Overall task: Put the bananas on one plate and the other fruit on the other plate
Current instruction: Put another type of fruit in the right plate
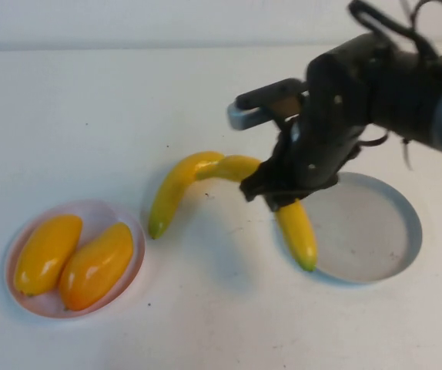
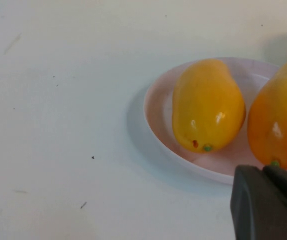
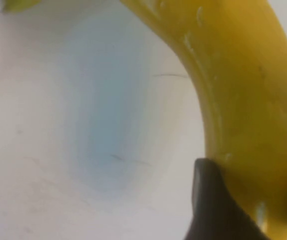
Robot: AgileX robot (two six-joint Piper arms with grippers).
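Overhead, the two mango-like fruits (image 1: 73,260) are seen lying side by side on the pink plate (image 1: 132,231), so that half is judged done; the grey plate (image 1: 375,231) is bare; one banana (image 1: 176,189) lies on the bench (image 1: 90,116), its end meeting the second banana (image 1: 298,231), which is clamped by the right tool (image 1: 271,196) with its tip over the grey plate's rim. Both bananas are judged still to be plated.

From the left wrist, the fruits are seen on the pink plate; the left tool (image 2: 268,200) is clenched on nothing, just beside the plate.

From the right wrist, the held banana (image 3: 243,100) is seen against a dark finger (image 3: 218,210); the grasp is confirmed.
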